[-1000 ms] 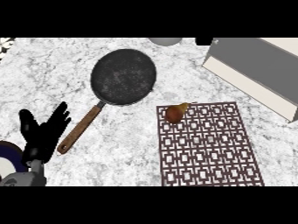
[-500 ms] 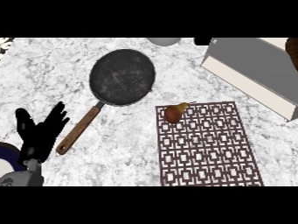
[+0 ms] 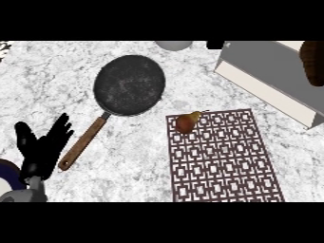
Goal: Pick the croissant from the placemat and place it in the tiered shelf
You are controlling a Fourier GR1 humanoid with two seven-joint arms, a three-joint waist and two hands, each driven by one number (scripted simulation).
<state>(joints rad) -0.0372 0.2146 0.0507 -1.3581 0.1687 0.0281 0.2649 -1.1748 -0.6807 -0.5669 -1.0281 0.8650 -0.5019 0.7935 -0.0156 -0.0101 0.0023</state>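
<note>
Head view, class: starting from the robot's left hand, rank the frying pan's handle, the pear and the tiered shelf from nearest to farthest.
From the left hand, open at the lower left:
1. Frying pan's handle, just to its right.
2. Pear, on the placemat's top-left corner, mid-view.
3. Tiered shelf, upper right.

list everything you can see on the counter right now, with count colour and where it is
pear: one, brown, top left corner of the placemat
placemat: one, dark with white lattice, right of centre
frying pan: one, black with a brown handle, upper centre
tiered shelf: one, grey-white, upper right
round object: one, grey, top edge, cut off
dark brown shape: one, top right over the shelf, cannot tell what
counter: one, white-grey marble
left hand: one, black, lower left, open, fingers up
</note>
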